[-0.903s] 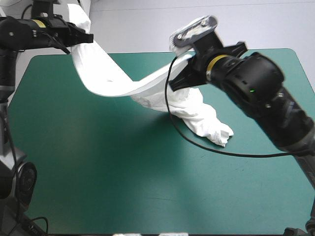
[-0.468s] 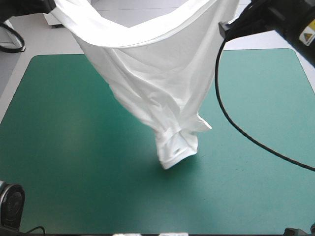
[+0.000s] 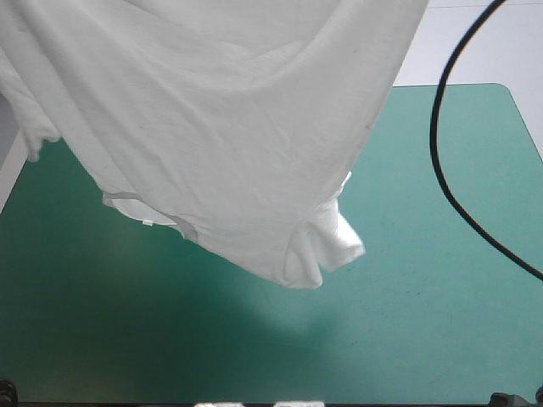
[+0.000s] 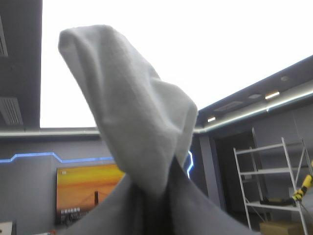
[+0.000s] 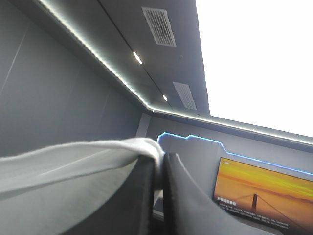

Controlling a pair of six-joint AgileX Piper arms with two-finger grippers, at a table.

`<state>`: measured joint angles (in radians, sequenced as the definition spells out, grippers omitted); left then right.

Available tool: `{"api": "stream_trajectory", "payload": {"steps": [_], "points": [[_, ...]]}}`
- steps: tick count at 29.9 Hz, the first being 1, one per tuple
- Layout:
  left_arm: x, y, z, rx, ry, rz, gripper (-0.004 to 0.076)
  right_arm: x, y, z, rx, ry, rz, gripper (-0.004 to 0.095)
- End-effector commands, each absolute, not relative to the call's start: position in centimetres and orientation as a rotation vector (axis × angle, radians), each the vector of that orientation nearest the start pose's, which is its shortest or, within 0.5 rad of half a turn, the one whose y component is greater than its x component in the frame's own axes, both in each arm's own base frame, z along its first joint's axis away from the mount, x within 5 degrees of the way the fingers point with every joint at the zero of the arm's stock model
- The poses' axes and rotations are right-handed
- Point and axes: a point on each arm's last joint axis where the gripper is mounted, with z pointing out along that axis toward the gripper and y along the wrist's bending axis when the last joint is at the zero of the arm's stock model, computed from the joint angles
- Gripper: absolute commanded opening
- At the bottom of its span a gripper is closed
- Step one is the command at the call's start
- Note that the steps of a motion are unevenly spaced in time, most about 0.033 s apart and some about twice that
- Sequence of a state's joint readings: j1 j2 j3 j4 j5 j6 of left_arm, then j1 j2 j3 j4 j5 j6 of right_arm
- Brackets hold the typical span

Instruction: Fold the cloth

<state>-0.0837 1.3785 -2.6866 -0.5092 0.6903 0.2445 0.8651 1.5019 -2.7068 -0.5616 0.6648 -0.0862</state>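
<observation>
I hold the white T-shirt (image 3: 212,127) raised over the worktop (image 3: 441,280), pinched in my left hand (image 4: 155,196) and right hand (image 5: 160,169); it hangs as a broad sheet, bunched lowest fold above the middle.

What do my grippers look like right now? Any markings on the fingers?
Only the wrist views show them. Right gripper: two broad black fingers, curved like fins, smooth, with no markings visible. Left gripper: the same broad, curved shape. The arms themselves are out of view.
</observation>
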Motion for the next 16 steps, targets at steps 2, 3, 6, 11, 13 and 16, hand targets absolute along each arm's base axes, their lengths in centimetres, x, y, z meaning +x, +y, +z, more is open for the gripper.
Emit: {"api": "stream_trajectory", "payload": {"steps": [2, 3, 6, 11, 13, 16], "points": [[4.5, -3.0, 72.6, 0.245, 0.693, -0.356, -0.0009, 8.9, 6.4, 72.1, -0.272, 0.737, 0.169, -0.0016], [4.8, -3.1, 72.5, 0.249, 0.708, -0.356, -0.0009, 8.9, 6.4, 72.1, -0.273, 0.74, 0.169, -0.0016], [6.7, -3.4, 72.1, 0.265, 0.779, -0.357, -0.0009, 9.6, 7.0, 71.7, -0.289, 0.789, 0.163, -0.0017], [12.1, -4.0, 70.8, 0.284, 0.925, -0.373, -0.0009, 13.3, 9.3, 69.7, -0.305, 0.997, 0.055, -0.0017], [15.3, -4.4, 69.9, 0.283, 0.996, -0.387, -0.0009, 15.3, 10.6, 68.7, -0.288, 1.077, -0.024, -0.0017], [20.4, -4.7, 68.4, 0.266, 1.07, -0.4, -0.0009, 18.7, 11.9, 67.6, -0.23, 1.11, -0.12, -0.0017]]}}
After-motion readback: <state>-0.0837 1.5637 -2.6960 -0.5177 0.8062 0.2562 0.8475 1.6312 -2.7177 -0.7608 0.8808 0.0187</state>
